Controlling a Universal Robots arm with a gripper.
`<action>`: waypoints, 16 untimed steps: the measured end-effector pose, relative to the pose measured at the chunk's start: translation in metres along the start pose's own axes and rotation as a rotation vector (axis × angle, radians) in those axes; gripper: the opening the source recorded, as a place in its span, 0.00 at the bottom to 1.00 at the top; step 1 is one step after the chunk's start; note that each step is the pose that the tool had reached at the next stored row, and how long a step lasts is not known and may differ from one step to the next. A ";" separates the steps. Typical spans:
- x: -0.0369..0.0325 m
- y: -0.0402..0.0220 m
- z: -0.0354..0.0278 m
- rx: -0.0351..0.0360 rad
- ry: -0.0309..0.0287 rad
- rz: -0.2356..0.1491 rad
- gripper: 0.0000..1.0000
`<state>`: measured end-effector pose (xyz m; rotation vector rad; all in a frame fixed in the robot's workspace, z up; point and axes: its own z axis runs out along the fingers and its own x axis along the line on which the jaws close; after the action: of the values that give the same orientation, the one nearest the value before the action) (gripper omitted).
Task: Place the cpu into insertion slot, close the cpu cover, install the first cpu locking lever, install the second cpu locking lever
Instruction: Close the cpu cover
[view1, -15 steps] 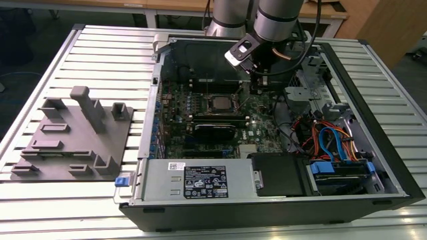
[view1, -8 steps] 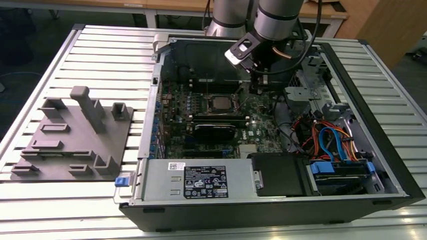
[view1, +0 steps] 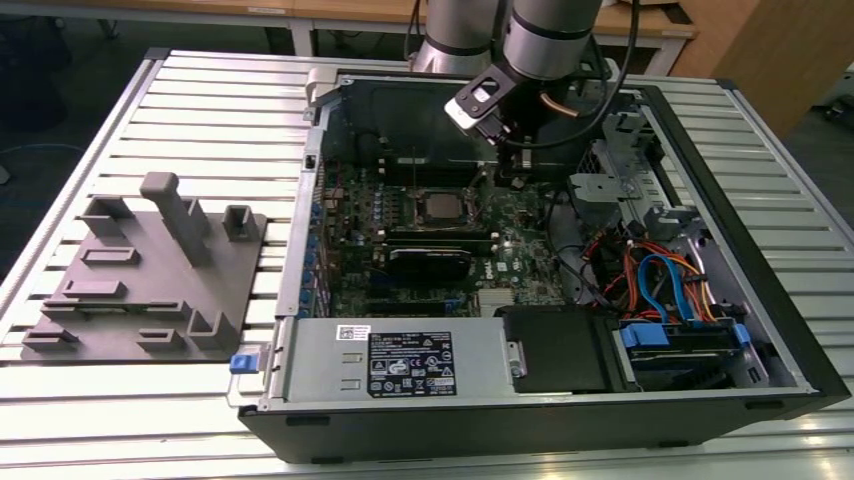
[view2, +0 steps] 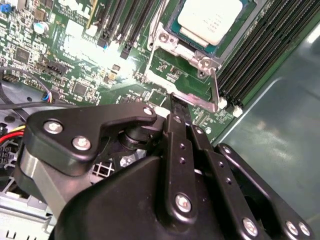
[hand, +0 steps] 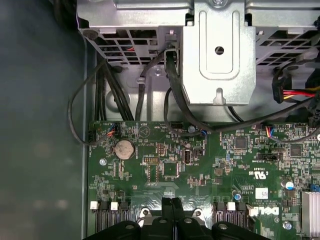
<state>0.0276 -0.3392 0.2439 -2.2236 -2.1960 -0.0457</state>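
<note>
While the tool (view2: 176, 103) hangs low over the green board (hand: 200, 170), its black fingers (hand: 168, 207) are pressed together. The tips are just beside the bent end of a silvery lever (view2: 214, 87); contact, can't tell. The cpu (view2: 212, 19) lies flat in the socket, dull silver top. The cpu cover (view2: 159, 50), a thin bright metal frame, lies around it. Ribbed black memory slots (view2: 265, 45) run along both sides of the socket.

First wrist view: loose black cables (hand: 150, 90) drop from a folded steel cage (hand: 217, 55) onto the board edge, near a round coin cell (hand: 124, 148).

Exterior view: the arm (view1: 554, 30) reaches into the open case (view1: 787, 330), and a black block (view1: 430, 262) sits near the cpu. A grey moulded fixture (view1: 147, 270) rests on the slatted worktop (view1: 200, 90), exterior view's left, close beside the case.
</note>
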 end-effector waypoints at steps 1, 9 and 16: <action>0.0000 0.0000 0.0000 0.0000 0.0000 0.000 0.11; 0.0000 -0.0013 0.0000 0.0000 0.0000 0.000 0.11; -0.0001 -0.0052 0.0000 0.0000 0.0000 0.000 0.11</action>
<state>0.0224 -0.3392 0.2439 -2.2237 -2.1959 -0.0456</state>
